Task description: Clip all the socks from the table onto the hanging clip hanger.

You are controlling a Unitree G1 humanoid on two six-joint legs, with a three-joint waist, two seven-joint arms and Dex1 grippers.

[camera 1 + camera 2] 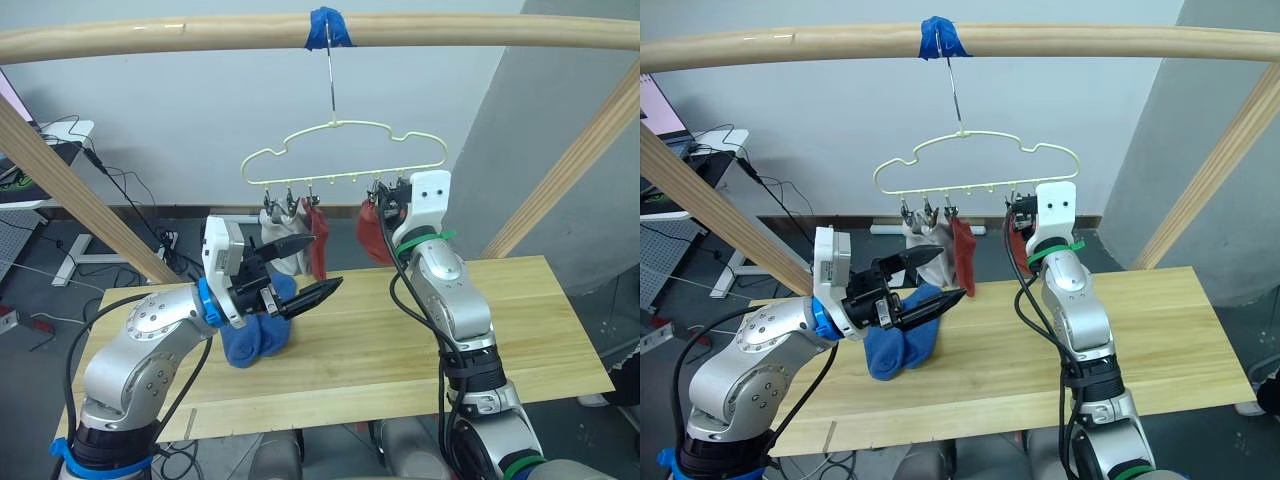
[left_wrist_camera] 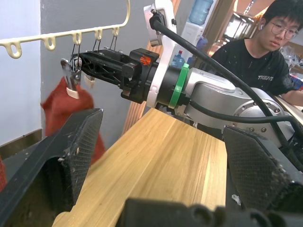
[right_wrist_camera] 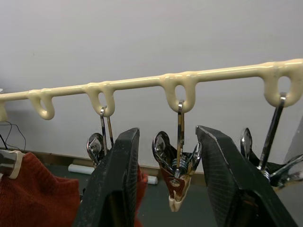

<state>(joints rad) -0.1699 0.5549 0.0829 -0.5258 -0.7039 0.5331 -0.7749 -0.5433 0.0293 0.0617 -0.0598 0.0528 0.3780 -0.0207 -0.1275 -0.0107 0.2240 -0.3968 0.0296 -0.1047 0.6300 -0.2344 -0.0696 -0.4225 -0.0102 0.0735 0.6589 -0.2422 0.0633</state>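
A: Left eye view — the clip hanger [image 1: 345, 152] hangs by its hook from the pole [image 1: 150, 38], right under a wrap of blue tape [image 1: 328, 27]. Two grey socks [image 1: 281, 240] and a red sock [image 1: 317, 240] dangle from its clips, and there's another red sock [image 1: 373, 232] clipped further along, beside the right arm.

B: And the right gripper [image 3: 166, 187]?

A: Up at the hanger. From its wrist camera the two fingers [image 3: 116, 179] stand apart on either side of one metal clip [image 3: 176, 163] — spread, not touching it that I can see. The clip hangs from a loop of the hanger's bar and nothing is pinned in it.

B: Left side?

A: The left gripper [image 1: 300, 270] is out in front of the hanger, about level with the clips, well above the table [image 1: 520, 330]. Fingers wide open, nothing between them. Its wrist view looks across the wood at the right gripper reaching into the clips.

B: Any socks left on the table?

A: Yes — the blue socks [image 1: 255, 335] sit bunched in a heap on the table, right beneath the left gripper. The lower finger isn't touching them.

B: Anyone around?

A: A person in a black shirt [image 2: 265, 66] beyond the table's far end.
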